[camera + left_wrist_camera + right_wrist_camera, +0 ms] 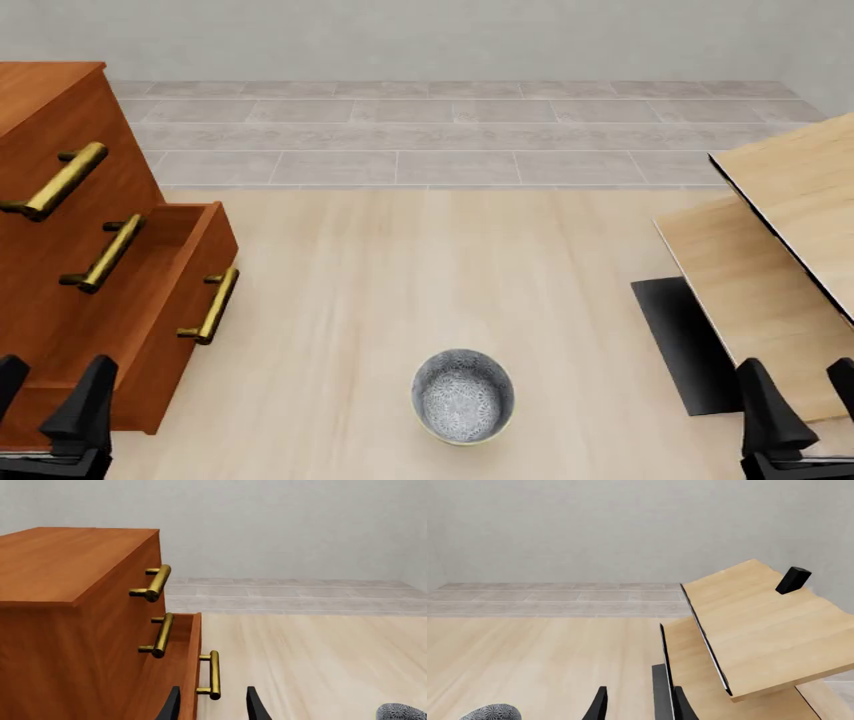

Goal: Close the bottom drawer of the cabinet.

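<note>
- The cabinet [60, 250] sits at the far left of the front view: reddish-brown wood, three drawers, each with a brass bar handle.
- The bottom drawer [180, 300] is pulled out and sticks out past the two above it. You can see down into the open top. Its handle [214, 305] runs along the front face.
- The middle drawer handle [107, 255] and the top drawer handle [56, 180] both sit further back, flush with the cabinet front.
- The left hand [47, 405] is down at the bottom-left corner, right in front of the cabinet's lower part, fingers apart and holding nothing. In the left wrist view, the left hand's fingers [172, 707] frame the lower end of the bottom handle [213, 675], but I can't tell if anything touches.
- The right hand [801, 400] is at the bottom right, fingers also spread and empty, next to the pale slanted wood furniture [787, 240].
- A grey speckled bowl [463, 395] sits on the light wood floor [441, 270] between the two hands, well clear of the cabinet.
- There's a small black block [792, 580] on the pale furniture's top in the right wrist view.
</note>
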Controlling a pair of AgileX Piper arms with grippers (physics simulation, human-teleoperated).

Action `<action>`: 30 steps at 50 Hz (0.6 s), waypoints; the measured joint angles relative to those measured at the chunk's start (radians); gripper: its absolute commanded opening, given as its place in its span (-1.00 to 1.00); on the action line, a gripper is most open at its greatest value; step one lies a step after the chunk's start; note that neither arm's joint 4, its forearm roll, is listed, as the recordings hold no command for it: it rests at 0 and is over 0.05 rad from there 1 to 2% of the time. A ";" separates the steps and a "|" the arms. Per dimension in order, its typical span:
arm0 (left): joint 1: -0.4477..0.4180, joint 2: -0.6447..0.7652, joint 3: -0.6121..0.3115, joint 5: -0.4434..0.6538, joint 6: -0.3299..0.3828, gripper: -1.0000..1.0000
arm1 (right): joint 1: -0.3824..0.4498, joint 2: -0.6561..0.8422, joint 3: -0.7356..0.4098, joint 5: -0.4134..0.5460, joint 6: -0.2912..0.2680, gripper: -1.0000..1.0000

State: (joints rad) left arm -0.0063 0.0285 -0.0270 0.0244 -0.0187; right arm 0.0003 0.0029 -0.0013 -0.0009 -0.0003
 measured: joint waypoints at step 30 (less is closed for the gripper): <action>-0.055 0.079 0.018 -0.093 0.027 1.00 | 0.018 0.004 -0.002 -0.001 -0.012 1.00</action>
State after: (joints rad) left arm -0.0615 0.1072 -0.0092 -0.0686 0.0081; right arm 0.0183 0.0069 -0.0038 -0.0020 -0.0127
